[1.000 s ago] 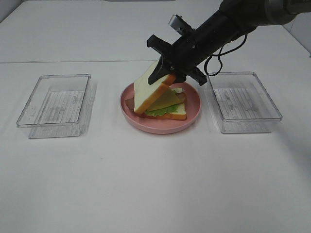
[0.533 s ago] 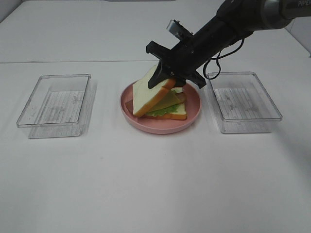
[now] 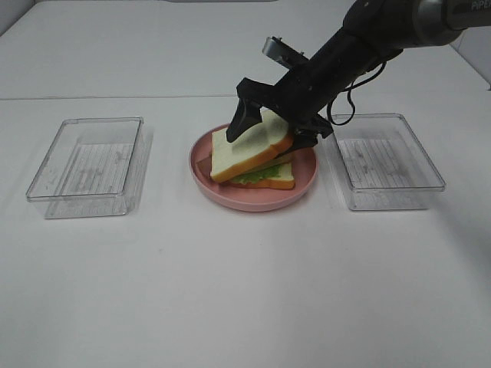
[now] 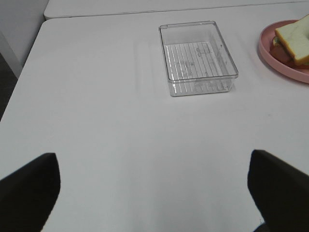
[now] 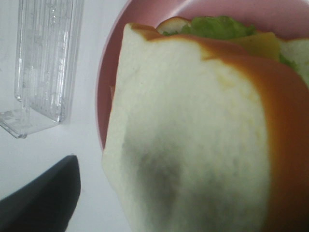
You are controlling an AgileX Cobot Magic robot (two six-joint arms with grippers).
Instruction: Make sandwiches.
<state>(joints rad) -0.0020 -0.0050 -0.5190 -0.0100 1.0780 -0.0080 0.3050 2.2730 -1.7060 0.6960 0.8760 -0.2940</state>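
Note:
A sandwich (image 3: pixel 253 162) lies on the round pink plate (image 3: pixel 230 193): a bottom bread slice, green lettuce (image 5: pixel 217 24) and yellow cheese (image 5: pixel 260 44). The white top slice (image 3: pixel 247 147) rests tilted on this stack. My right gripper (image 3: pixel 268 135) hovers over it, open, with one dark finger on each side of the slice and the right one still against it. In the right wrist view the top slice (image 5: pixel 193 135) fills the picture, and one finger (image 5: pixel 43 203) stands off to its side. My left gripper (image 4: pixel 154 193) is open and empty over bare table, far from the plate (image 4: pixel 282 60).
One clear plastic tray (image 3: pixel 88 165) stands left of the plate and another (image 3: pixel 383 161) right of it; both look empty. The left tray (image 4: pixel 198 58) also shows in the left wrist view. The white table's seam (image 3: pixel 115 97) runs across behind them.
My right gripper has opened and let go of the top bread slice. The slice has dropped from steeply tilted to less tilted, its right side still raised off the stack.

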